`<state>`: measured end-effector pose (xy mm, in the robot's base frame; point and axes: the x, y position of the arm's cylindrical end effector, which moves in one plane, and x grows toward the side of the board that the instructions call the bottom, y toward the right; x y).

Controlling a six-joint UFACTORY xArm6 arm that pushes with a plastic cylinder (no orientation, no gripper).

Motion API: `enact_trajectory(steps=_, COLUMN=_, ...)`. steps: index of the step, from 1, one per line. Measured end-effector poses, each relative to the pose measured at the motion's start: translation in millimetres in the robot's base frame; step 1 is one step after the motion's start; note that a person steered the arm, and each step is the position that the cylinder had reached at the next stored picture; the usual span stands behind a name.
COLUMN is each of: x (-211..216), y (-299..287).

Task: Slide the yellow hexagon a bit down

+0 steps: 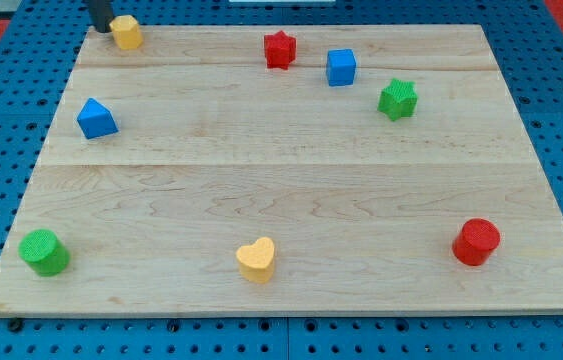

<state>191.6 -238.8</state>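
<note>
The yellow hexagon (126, 32) sits at the top left corner of the wooden board (291, 180). My tip (102, 28) comes down from the view's top edge and stands just left of the hexagon, touching or nearly touching its upper left side.
A blue triangular block (96, 118) lies below the hexagon on the left. A red star (279, 49), a blue cube (341, 67) and a green star (397, 99) lie along the top. A green cylinder (43, 252), a yellow heart (256, 260) and a red cylinder (476, 242) lie along the bottom.
</note>
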Motion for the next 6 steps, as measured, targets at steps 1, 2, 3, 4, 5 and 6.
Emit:
enact_trajectory(steps=1, x=13, y=57)
enact_trajectory(steps=2, x=58, y=69)
enact_trajectory(steps=3, x=25, y=18)
enact_trajectory(steps=4, x=1, y=13)
enact_trajectory(steps=5, x=3, y=88)
enact_trajectory(steps=6, x=28, y=120)
